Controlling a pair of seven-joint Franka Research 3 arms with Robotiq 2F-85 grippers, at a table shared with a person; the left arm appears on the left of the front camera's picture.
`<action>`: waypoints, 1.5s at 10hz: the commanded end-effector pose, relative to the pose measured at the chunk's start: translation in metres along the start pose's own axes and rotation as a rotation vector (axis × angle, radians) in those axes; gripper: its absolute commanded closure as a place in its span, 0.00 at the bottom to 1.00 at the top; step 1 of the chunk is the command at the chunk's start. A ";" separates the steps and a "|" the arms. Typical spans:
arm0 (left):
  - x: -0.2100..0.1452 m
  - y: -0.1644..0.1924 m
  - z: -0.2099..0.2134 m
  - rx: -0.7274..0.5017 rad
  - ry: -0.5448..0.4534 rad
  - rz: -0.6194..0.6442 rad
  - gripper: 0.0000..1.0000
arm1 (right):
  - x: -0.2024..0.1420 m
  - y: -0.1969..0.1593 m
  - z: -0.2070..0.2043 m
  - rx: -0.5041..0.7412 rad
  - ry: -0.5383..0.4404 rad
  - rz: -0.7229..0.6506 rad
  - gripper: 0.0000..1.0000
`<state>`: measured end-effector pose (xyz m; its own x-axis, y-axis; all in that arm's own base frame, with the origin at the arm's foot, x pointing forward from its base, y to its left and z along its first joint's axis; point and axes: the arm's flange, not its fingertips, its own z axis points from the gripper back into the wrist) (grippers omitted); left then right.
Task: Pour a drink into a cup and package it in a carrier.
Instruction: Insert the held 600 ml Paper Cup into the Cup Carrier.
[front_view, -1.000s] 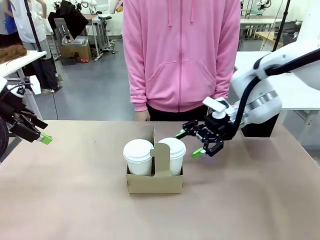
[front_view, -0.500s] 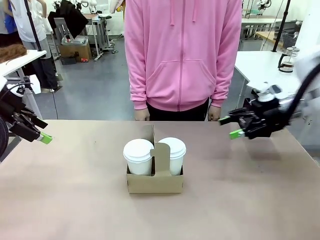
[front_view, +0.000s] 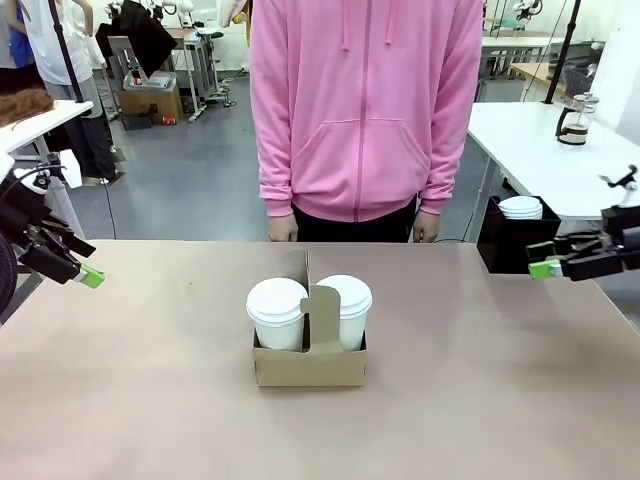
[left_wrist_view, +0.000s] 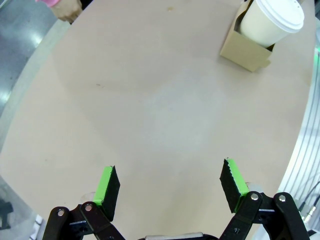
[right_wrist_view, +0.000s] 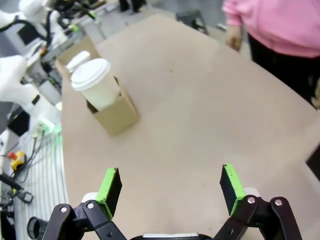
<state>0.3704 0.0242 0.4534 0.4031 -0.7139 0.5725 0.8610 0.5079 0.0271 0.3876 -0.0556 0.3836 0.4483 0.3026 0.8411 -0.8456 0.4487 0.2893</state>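
Two lidded white paper cups (front_view: 277, 312) sit in a brown cardboard carrier (front_view: 309, 364) mid-table — left gripper (left_wrist_view: 170, 187) and right gripper (right_wrist_view: 171, 190) both spread wide, empty, well apart at the table's edges.

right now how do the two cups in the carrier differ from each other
In the front view, the left cup sits nearer the camera, beside the carrier handle panel, mostly visible; the right cup sits slightly farther back, partly hidden by that panel. Shared: both are white, lidded, upright, each in its own hole, untouched by either gripper.
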 end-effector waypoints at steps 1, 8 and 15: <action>-0.002 0.002 -0.001 -0.012 -0.025 -0.015 0.00 | -0.007 0.015 0.013 -0.058 0.014 -0.052 0.00; -0.002 0.002 -0.001 -0.012 -0.025 -0.015 0.00 | -0.011 0.003 0.015 -0.058 -0.006 -0.022 0.00; -0.002 0.002 -0.001 -0.012 -0.025 -0.015 0.00 | -0.011 0.003 0.015 -0.058 -0.006 -0.022 0.00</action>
<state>0.3704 0.0242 0.4534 0.4038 -0.7130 0.5733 0.8607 0.5085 0.0262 0.3765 -0.0704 0.3828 0.4724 0.2868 0.8334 -0.8112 0.5111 0.2839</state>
